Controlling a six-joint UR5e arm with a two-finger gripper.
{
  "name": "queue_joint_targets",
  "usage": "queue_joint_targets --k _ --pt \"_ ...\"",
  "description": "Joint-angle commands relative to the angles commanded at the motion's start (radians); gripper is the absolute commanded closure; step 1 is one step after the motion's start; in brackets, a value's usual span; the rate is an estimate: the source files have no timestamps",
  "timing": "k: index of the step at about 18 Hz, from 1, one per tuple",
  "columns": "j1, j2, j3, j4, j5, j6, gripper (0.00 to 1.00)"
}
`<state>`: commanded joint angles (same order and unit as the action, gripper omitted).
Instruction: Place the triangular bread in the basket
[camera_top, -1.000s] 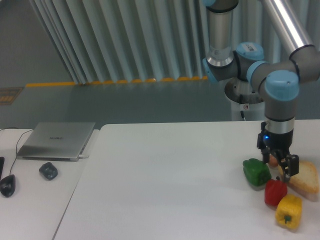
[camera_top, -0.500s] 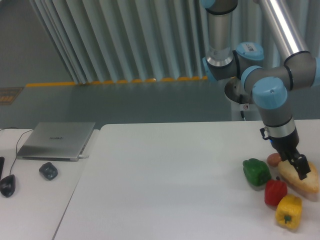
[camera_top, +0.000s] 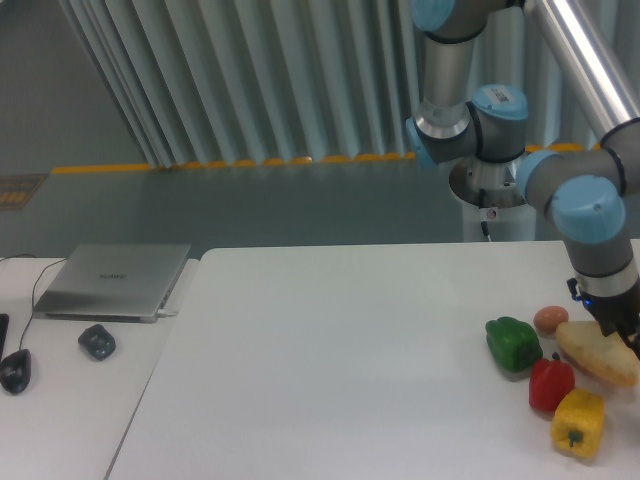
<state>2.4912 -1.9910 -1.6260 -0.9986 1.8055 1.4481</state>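
Observation:
The triangular bread (camera_top: 595, 352), a tan golden-brown wedge, lies at the table's far right, behind the red and yellow peppers. My gripper (camera_top: 627, 335) hangs from the blue-jointed wrist (camera_top: 600, 240) right over the bread's right end. Its dark fingers (camera_top: 612, 326) are well above the bread, and the picture's right border cuts them off. They do not grip the bread. The basket is out of view.
A green pepper (camera_top: 513, 343), a red pepper (camera_top: 550, 384) and a yellow pepper (camera_top: 577, 422) crowd the bread's left and front. A small brownish-orange ball (camera_top: 550, 319) sits just behind the bread's tip. A closed laptop (camera_top: 113, 280) and two mice lie on the left desk.
The wrist swung right, from above the green pepper's side to the bread's right end. The bread has not moved.

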Motion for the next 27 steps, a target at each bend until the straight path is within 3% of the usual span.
queue_joint_targets --k 10,12,13,14,16,18,20,23,27 --pt "-0.005 -0.048 0.011 0.000 -0.002 -0.028 0.00" --pt "-0.005 -0.048 0.014 0.000 -0.002 -0.028 0.19" --pt "-0.005 -0.046 0.017 -0.002 0.002 -0.028 0.46" --pt "-0.005 -0.042 0.017 -0.005 0.005 -0.023 0.49" --pt "-0.003 -0.037 0.018 -0.009 0.002 -0.028 0.70" --pt "-0.003 -0.038 0.017 -0.011 0.003 -0.028 0.74" --pt "-0.003 -0.037 0.015 -0.012 0.005 -0.029 0.94" --pt "-0.003 -0.037 0.009 -0.012 0.006 -0.029 1.00" --pt "0.000 -0.037 0.020 -0.029 0.003 -0.058 1.00"
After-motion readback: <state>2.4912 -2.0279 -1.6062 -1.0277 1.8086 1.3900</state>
